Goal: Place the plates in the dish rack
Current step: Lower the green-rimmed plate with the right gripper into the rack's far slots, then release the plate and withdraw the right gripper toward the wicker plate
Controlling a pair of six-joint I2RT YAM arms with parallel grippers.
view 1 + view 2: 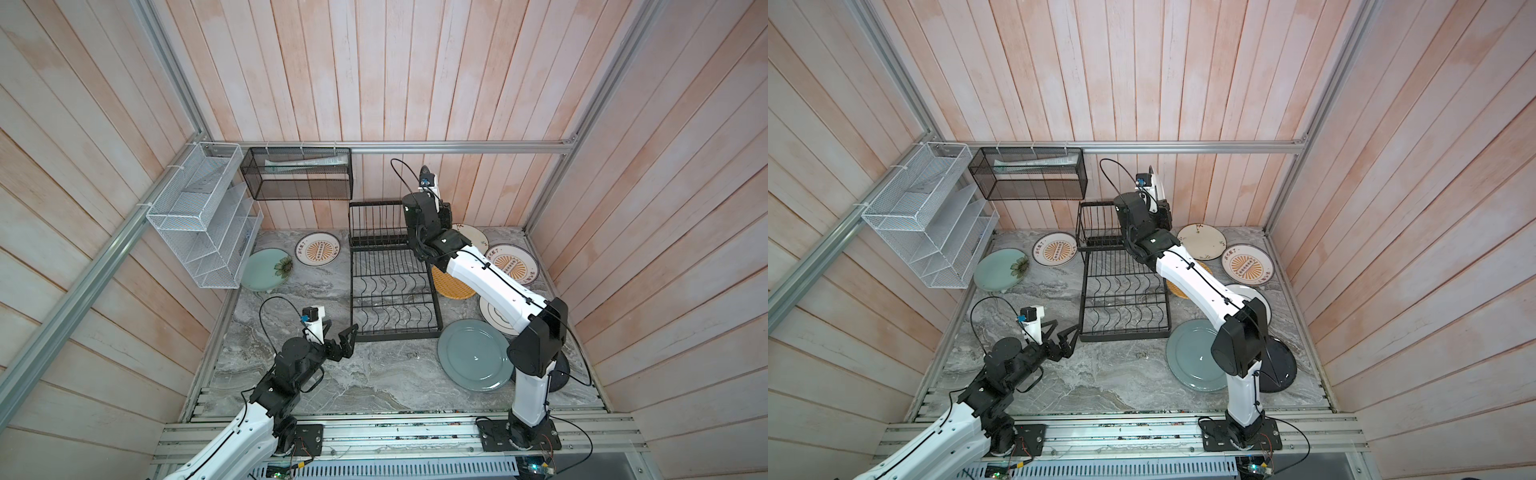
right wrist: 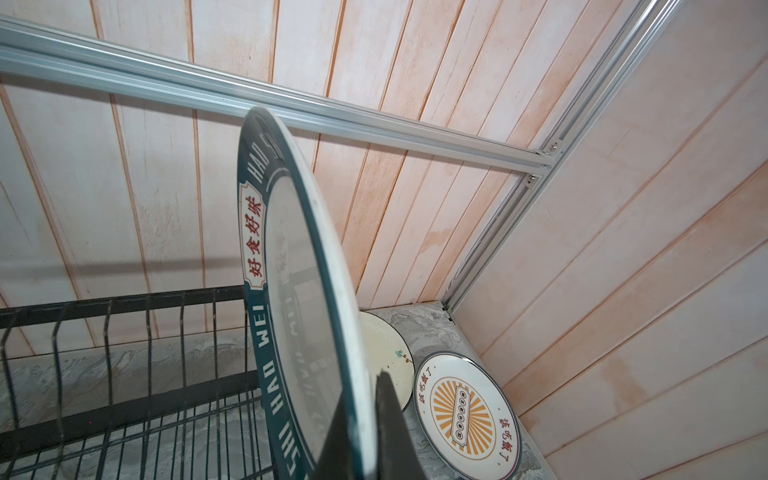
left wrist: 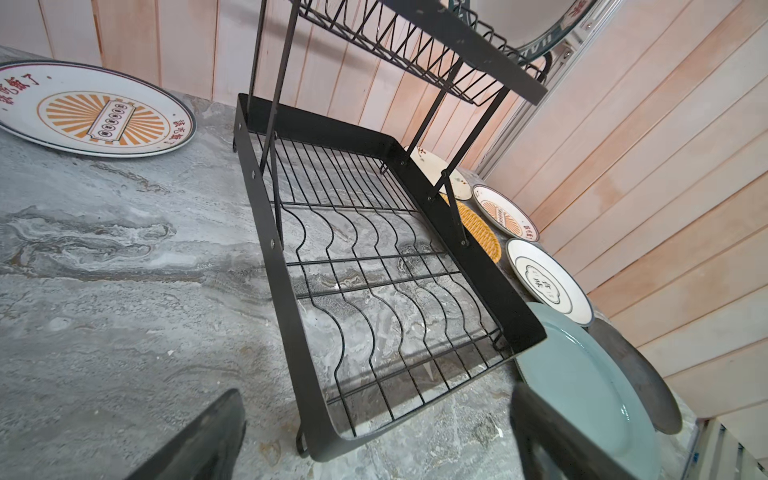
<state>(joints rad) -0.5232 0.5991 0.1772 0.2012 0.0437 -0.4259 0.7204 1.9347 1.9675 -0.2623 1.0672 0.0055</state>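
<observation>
Dish rack (image 1: 392, 286) centred on table (image 1: 374, 382), plates (image 1: 318, 248) left of it, more right, baskets (image 1: 299, 174) high at back-left.

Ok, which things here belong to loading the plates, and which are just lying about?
Job: dish rack, lettered plate in the right claw, grey-blue plate, green flower plate, two sunburst plates, cream plate, ringed plate, black plate.
Lying about: yellow woven mat, black mesh basket, white mesh organizer.

I saw bare tabletop (image 1: 374, 374) free before the dish rack (image 1: 354, 291), plates (image 1: 469, 357) crowding its right side, upright bars (image 1: 376, 220) fencing its upper tier.
</observation>
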